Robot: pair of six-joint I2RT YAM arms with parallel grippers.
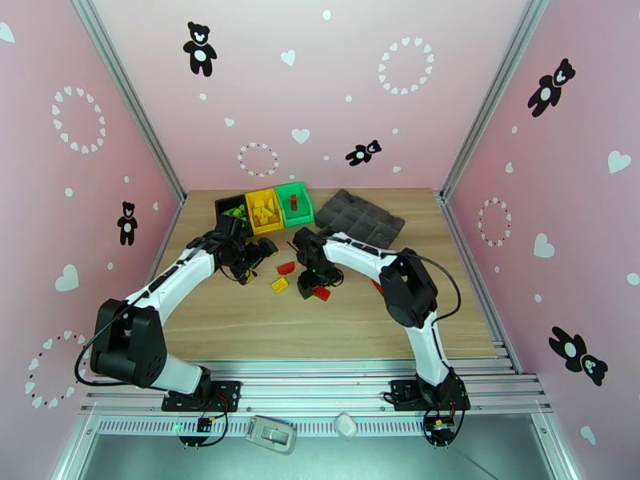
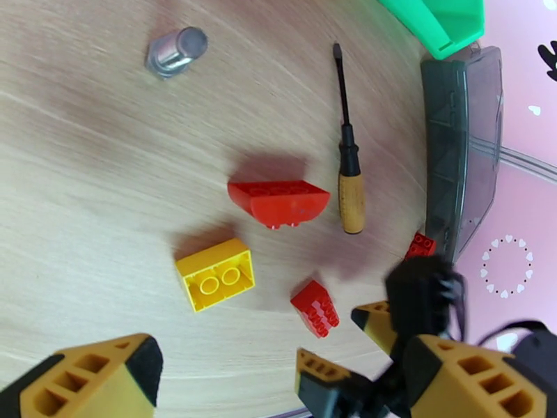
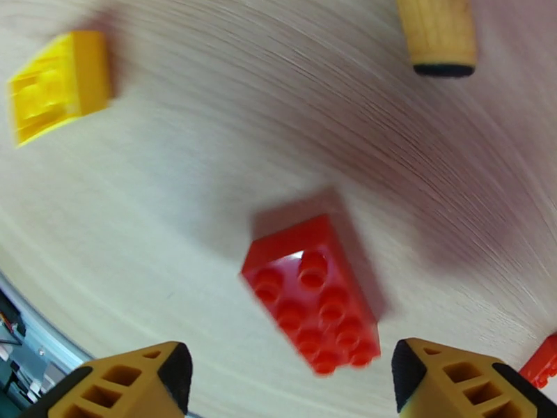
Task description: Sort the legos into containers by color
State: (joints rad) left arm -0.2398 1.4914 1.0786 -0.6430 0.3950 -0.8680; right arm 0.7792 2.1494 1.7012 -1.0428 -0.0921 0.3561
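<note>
The right pincer [image 3: 289,367] hangs released over the worktop [image 3: 174,203]. Its fingers [image 3: 466,381] are spread to either side of a red brick [image 3: 313,294], which lies studs-up between them and is not touched. A yellow brick [image 2: 216,273] lies near it, with a curved red brick [image 2: 278,202] just past that. A far red brick [image 2: 420,245] lies off toward the grey tray [image 2: 463,134].

A screwdriver [image 2: 348,168] lies just beside the curved red brick, its handle end toward the right pincer and apart from every brick. A silver cylinder [image 2: 176,50] lies well apart on bare wood.

The left pincer [image 1: 260,254] is released too and holds nothing. It hangs above the same patch, with the right pincer crowding in close beside it.

At the back the black bin [image 1: 230,208], yellow bin [image 1: 264,211] and green bin [image 1: 294,204] stand joined in a row. They hold lime green, yellow and red pieces in that order. The grey tray lies just beside the green bin.
</note>
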